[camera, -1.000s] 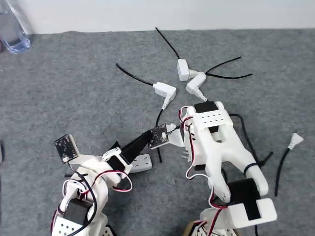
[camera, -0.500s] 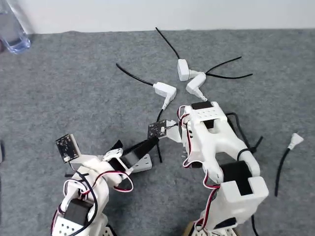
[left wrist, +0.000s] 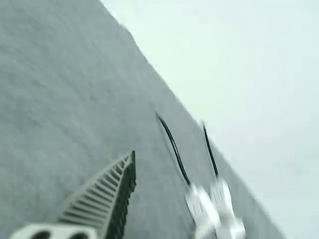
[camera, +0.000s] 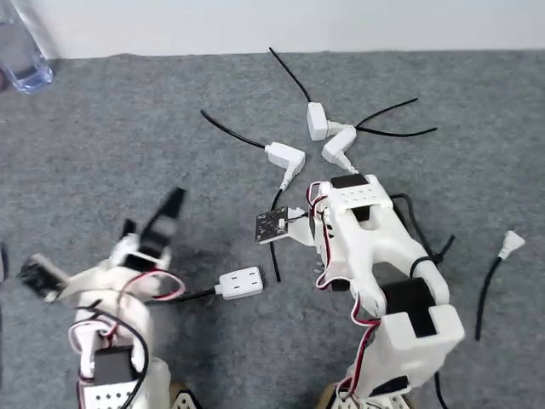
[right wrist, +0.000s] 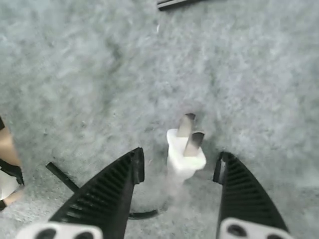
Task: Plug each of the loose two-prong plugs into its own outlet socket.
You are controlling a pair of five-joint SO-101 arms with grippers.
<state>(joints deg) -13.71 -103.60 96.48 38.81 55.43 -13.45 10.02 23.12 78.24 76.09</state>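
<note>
Here right gripper [right wrist: 180, 155] gapes wide — straddling plug [right wrist: 185, 160], not touching.

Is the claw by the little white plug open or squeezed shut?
Open. The fingers of the right gripper stand apart, one on each side of the white plug, with grey carpet showing in the gaps.

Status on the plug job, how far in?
Done: three plugs seated in the outlets at the back, the strip has no plug in it. In hand: the right gripper is open around one plug, not clamped on it. Left: grip and seat that plug, then the one loose plug lying at the far right.
</note>
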